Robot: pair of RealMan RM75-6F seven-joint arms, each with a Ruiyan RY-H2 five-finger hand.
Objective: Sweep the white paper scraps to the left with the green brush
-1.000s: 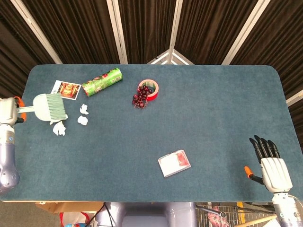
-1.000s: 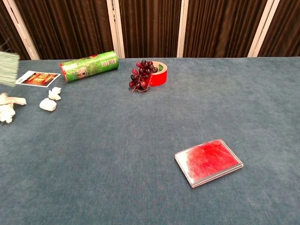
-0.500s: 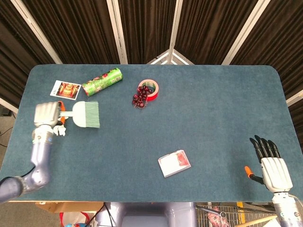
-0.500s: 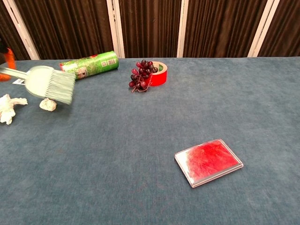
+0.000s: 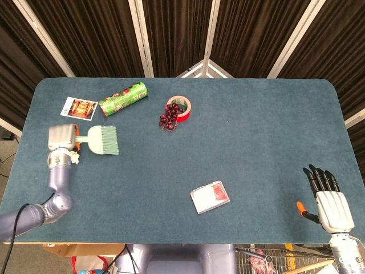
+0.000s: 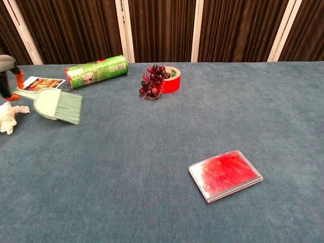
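Green brush in left hand has shifted to the right.

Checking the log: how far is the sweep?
Midway. The left hand holds the green brush near the table's left end. One white paper scrap lies left of the brush; any other scraps are hidden. The right hand is idle and open.

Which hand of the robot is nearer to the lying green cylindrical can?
Left. The left hand, gripping the green brush, is just below-left of the green cylindrical can; the right hand rests at the far opposite corner.
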